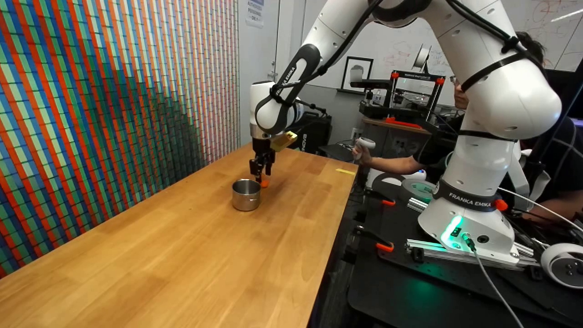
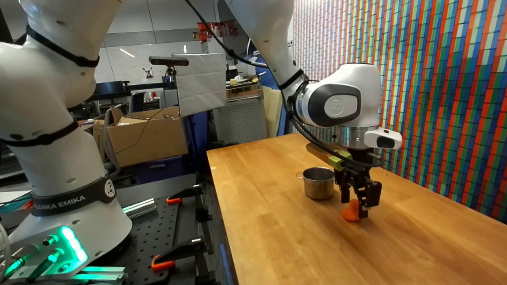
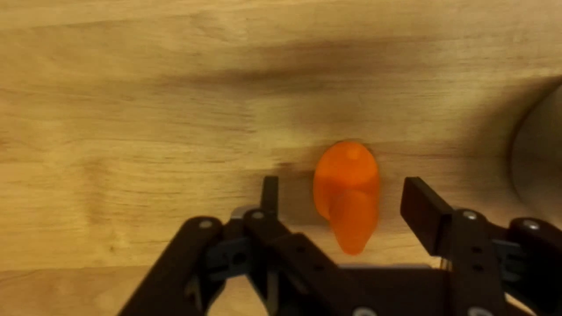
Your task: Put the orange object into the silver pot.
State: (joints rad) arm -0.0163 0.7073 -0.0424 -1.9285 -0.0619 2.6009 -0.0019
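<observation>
While the wooden table [image 1: 214,250] bears the pot [image 1: 245,200], one wall [image 1: 114,100] seems tiled.

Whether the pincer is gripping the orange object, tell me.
No: in the wrist view, the pincer stands open, with gaps on both sides of the orange object.

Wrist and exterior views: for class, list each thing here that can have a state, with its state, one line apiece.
Silver pot: upright, uncovered.
Orange object: on the table, outside the pot.
End effector: open, straddling the orange object, not gripping it.
Base light: lit green.
Person's hand: holding a white controller.
</observation>
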